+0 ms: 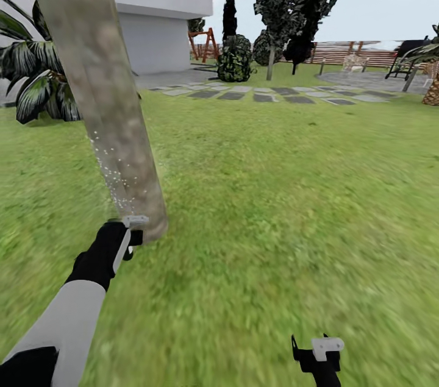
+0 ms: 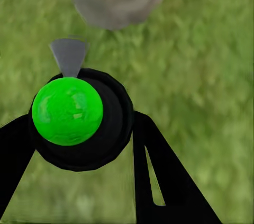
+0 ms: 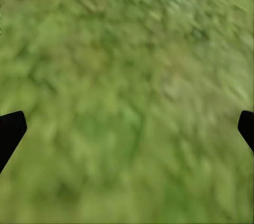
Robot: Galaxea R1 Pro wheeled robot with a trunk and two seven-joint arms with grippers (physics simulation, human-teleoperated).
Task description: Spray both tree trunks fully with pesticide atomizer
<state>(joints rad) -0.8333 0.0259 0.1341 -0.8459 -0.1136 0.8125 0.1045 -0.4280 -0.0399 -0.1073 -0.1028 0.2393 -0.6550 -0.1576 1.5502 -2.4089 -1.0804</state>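
Cut off at the top of the head view: the near tree trunk (image 1: pixel 100 88), a thick leaning grey-brown column whose crown lies out of frame, with its foot partly masked by the left gripper (image 1: pixel 135 230). Hard to make out there: the atomizer (image 2: pixel 79 118) itself, lost among the black wrist parts and a pale bracket. Plainer from the left wrist view: a round black body with a bright green cap and a grey nozzle aimed at the base of the trunk, gripped between the two black fingers (image 2: pixel 159 166), one pressed to each side. Scattered over the lower trunk just above that gripper: a thin cloud of whitish specks of pesticide (image 1: pixel 116 173). Low at the right of the head view: the right gripper (image 1: pixel 318 355), well apart from the trunk, over blurry grass (image 1: pixel 274 204). From the right wrist view, only the fingertips (image 3: pixel 10 131) at the far edges, spread wide, nothing between them. No readable writing or label anywhere. Far back: a second tree (image 1: pixel 286 3), grey stepping stones (image 1: pixel 268 94), a white house (image 1: pixel 164 3) and a slatted fence (image 1: pixel 347 53).
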